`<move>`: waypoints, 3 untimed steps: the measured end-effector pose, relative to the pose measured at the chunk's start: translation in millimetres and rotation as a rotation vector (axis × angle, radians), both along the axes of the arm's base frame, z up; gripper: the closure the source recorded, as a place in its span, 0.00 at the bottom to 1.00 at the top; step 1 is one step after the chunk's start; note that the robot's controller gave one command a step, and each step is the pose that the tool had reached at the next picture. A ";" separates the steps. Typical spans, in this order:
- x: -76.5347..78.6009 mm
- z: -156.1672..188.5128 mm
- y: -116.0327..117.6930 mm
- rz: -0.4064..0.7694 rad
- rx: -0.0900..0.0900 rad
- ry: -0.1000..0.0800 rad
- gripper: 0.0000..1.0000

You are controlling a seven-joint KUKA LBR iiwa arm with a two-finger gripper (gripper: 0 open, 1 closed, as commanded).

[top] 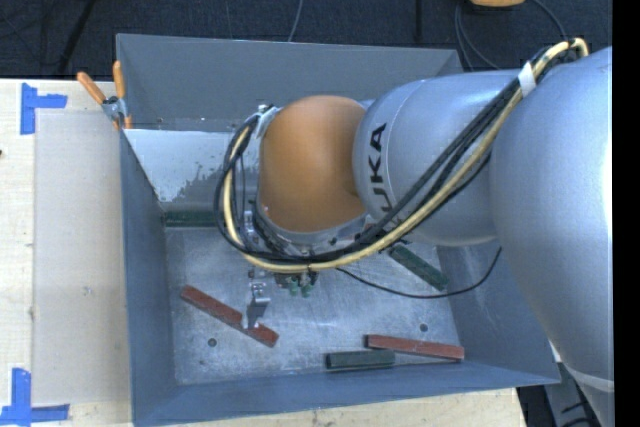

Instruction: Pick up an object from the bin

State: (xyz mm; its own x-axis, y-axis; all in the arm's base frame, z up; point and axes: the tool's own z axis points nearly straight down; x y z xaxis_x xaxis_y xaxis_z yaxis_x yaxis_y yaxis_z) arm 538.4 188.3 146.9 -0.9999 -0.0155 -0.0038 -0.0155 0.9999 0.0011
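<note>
Silver-grey, the big arm (500, 165) crowds in from the right, "KUKA" down its side, cables looped across it. Under it sits the grey bin (145, 245), and the orange cover (305, 160) caps the wrist. Strips, counted: two reddish-brown, three dark green. One green strip (420, 270) is half hidden beneath the arm. The gripper (257, 320) is right over the reddish-brown strip (205, 303) lying left of centre on the floor; spread or pressed together, I can't tell.
</note>
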 end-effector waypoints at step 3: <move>1.5 -44.6 31.1 -0.060 -0.002 0.007 1.00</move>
State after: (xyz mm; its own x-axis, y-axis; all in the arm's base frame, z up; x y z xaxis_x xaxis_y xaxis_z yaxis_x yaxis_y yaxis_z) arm 539.9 219.4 102.3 -0.9990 0.0444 0.0033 0.0444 0.9990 -0.0008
